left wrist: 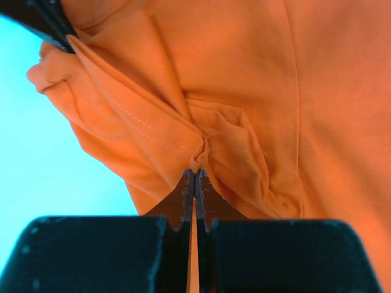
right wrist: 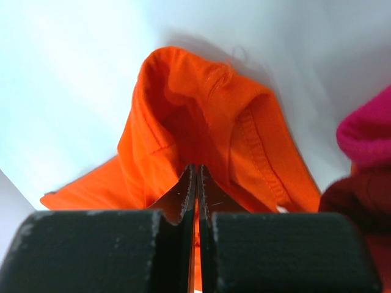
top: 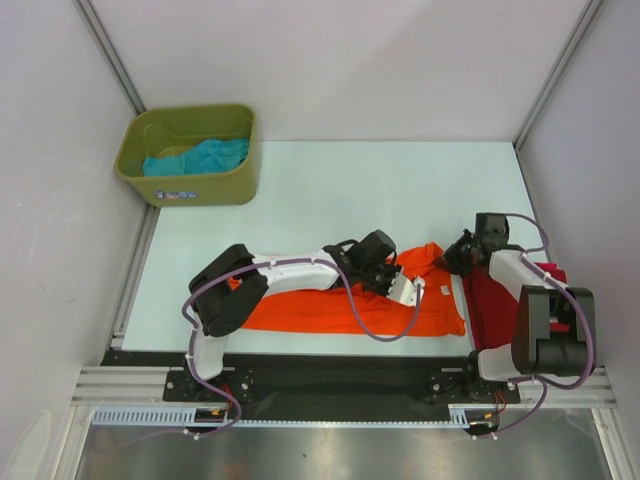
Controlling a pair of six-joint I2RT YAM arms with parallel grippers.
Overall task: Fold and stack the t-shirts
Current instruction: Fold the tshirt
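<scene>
The orange t-shirt (top: 340,308) lay spread along the near edge of the table (top: 330,190), between the two arm bases. From above we saw the left gripper (top: 412,292) resting over the shirt's right part and the right gripper (top: 450,255) at its far right corner, but not how the fingers stood. The wrist views settled that. The left wrist camera showed the left fingers pressed together on a puckered fold of orange cloth beside a stitched seam. The right wrist camera showed the right fingers pinched on a hemmed edge that rose in a hooded loop above them. Only there did the dark red t-shirt (top: 495,305) crowd in at the right edge. The top view placed it just beside the orange one, under the right arm. Only the top view showed the teal t-shirt (top: 200,157), crumpled inside the olive-green bin (top: 185,190) at the table's far left corner. The tabletop was pale mint, enclosed by plain white walls (top: 350,60) with grey metal framing.
</scene>
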